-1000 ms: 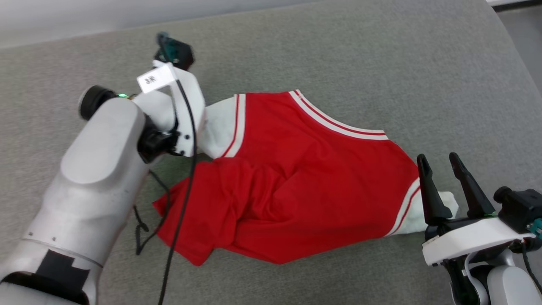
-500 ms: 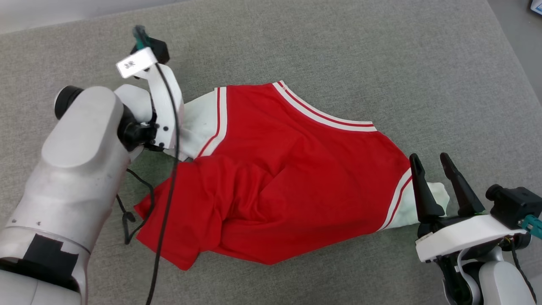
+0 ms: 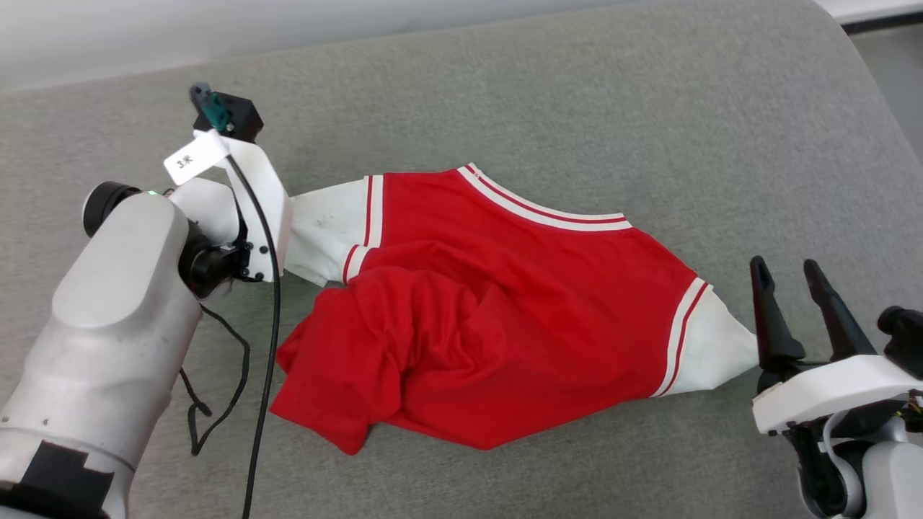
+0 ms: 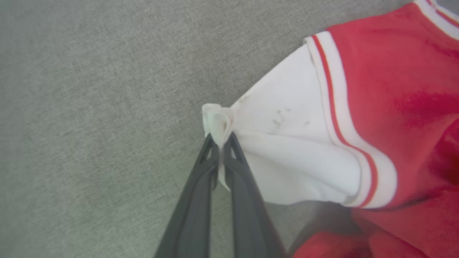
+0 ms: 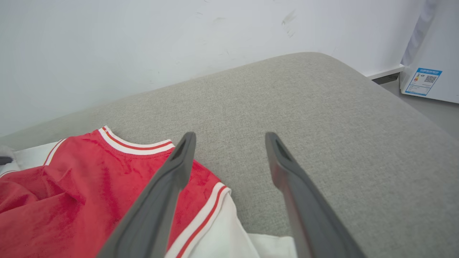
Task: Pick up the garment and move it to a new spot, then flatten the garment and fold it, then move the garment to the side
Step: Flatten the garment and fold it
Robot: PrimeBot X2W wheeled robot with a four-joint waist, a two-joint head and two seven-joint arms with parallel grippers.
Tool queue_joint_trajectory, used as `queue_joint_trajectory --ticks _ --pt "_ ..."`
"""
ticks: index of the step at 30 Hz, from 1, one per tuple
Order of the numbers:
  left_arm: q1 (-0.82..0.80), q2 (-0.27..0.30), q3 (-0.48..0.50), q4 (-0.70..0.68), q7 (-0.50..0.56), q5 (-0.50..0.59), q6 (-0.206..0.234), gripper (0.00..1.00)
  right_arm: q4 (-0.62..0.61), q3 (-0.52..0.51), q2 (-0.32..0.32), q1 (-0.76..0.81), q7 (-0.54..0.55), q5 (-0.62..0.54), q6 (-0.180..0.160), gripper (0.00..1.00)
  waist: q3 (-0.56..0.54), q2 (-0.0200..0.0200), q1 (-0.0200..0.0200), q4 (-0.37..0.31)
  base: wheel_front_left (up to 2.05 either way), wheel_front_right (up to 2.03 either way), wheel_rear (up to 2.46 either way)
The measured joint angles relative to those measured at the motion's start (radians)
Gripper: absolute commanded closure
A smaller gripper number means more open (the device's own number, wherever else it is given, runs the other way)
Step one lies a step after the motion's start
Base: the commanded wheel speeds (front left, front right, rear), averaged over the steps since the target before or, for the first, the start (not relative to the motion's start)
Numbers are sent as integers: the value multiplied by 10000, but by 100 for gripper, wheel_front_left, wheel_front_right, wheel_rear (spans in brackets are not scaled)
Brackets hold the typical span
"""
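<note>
Hem of garment (image 3: 505, 310) bunched, hidden from you; L gripper (image 4: 219, 141) pinches sleeve tip (image 4: 216, 118), R gripper (image 3: 786, 265) spread wide; cushion (image 3: 613, 94) roomy beyond.

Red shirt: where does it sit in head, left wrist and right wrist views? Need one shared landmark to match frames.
Head: the garment lies centre frame on the grey cushion.
Left wrist: right half; its white sleeve tip is pinched in the left gripper.
Right wrist: lower left, partly behind one finger of the open right gripper.
Shared landmark: the white-and-red neckline trim.
</note>
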Motion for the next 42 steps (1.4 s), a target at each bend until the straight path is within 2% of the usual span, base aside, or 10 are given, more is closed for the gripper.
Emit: queue_joint_trajectory --ticks 6,11,15,23,35,36,38,42 --pt "683 397 253 -863 -746 -35 330 100 13 -775 -190 200 1087 117 0 0 -491 0 0 449 0 0 0" --pt "1310 694 393 -1781 -993 -94 598 100 305 -1442 -717 376 2773 399 0 0 -805 0 0 836 0 0 0" --pt "1736 796 435 -2545 -909 -234 771 100 541 -1563 -1262 406 4255 782 0 0 -969 0 0 1121 0 0 0" --pt "1952 876 441 -3860 -637 -290 1124 100 1279 -631 -2174 -334 6245 1346 0 0 -747 0 -1 1534 0 0 0" --pt "1799 915 454 -4583 -600 -284 1321 100 2462 1005 -2997 -1587 7187 1933 -23 0 205 -1 -2 1959 0 0 0" --pt "1798 930 458 -4589 -604 -284 1331 100 2520 1087 -3033 -1668 7287 1987 -25 28 235 -1 -2 1962 0 0 0" --pt "1798 963 462 -4600 -614 -284 1344 100 2568 1206 -3099 -1746 7311 2061 -33 100 277 -1 -2 1951 0 0 0" --pt "1795 978 474 -4571 -755 -274 1381 100 2700 1377 -3164 -1999 7267 2136 -17 100 253 0 -1 1914 0 0 0"
